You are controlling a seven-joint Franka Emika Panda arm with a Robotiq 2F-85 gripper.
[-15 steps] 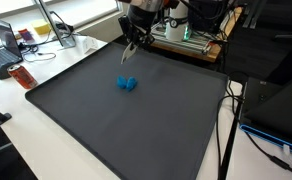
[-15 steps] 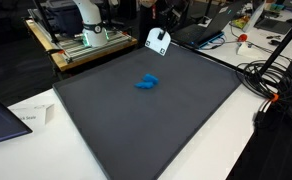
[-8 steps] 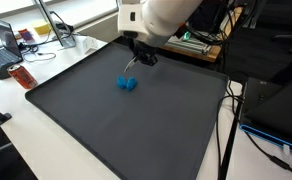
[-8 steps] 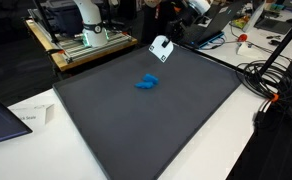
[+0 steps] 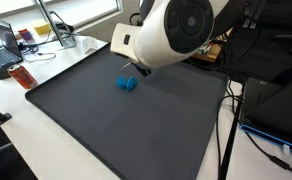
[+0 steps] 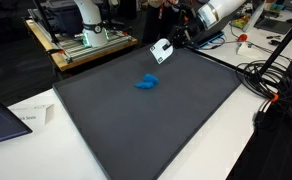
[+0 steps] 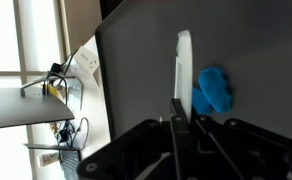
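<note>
1. While the big white arm [image 5: 176, 35] blocks most of one side, the gripper [image 6: 160, 52] shows up fine in an exterior view. It hangs over the far part of the table [image 6: 176, 130], off the surface.
2. A blue lump [image 6: 146, 83] sits on its own on the dark table, a bit toward the far half. It's near the gripper but clearly apart from it.
3. From the wrist view, the gripper's fingers look closed on a flat white tool. In that view the blue lump sits just off to one side of them, not in line.
4. My read is that the step in hand is lining up over that lump. I'd sort out the sideways offset first, so the lump ends up right under the fingertips. The jaws also need to stay closed during any descent, because they're holding the white tool.
5. The lump looks crumpled and light, though I can't tell if it's cloth or foam. I'd come straight down over the thickest part, since a sideways nudge would probably just shove it along. I'd also stop short of jamming the tips into the table.
</note>
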